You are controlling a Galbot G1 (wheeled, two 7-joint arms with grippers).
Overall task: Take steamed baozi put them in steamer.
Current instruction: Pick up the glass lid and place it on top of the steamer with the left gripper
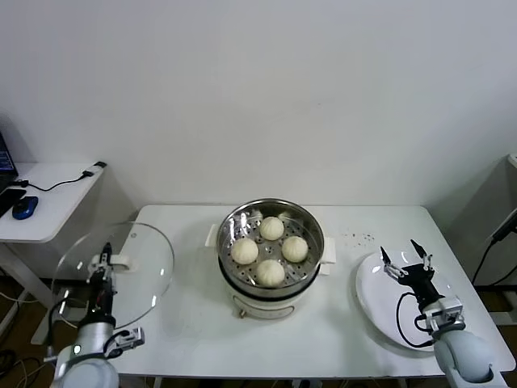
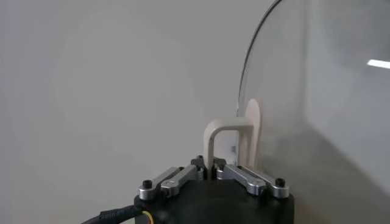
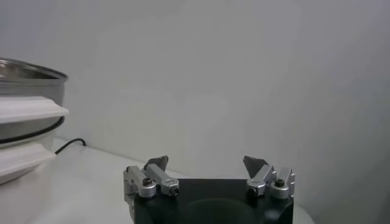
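Observation:
The steamer (image 1: 313,229) stands at the middle of the white table, and several cream-white steamed baozi (image 1: 271,228) lie on its perforated tray. My left gripper (image 1: 102,273) is at the table's left end, shut on the white handle (image 1: 106,260) of the round glass lid (image 1: 141,267). The left wrist view shows the gripper (image 2: 210,172) pinching that handle (image 2: 223,130), with the lid's glass (image 2: 304,91) beside it. Over the flat white plate (image 1: 373,305) at the right, my right gripper (image 1: 407,260) stands open and holds nothing. In its wrist view the gripper (image 3: 207,163) is wide apart, with the steamer (image 3: 30,79) off to one side.
A low white side table (image 1: 56,198) at the far left carries a blue mouse (image 1: 24,208) and a cable. A few dark crumbs (image 1: 359,237) lie on the table (image 1: 186,339) right of the steamer.

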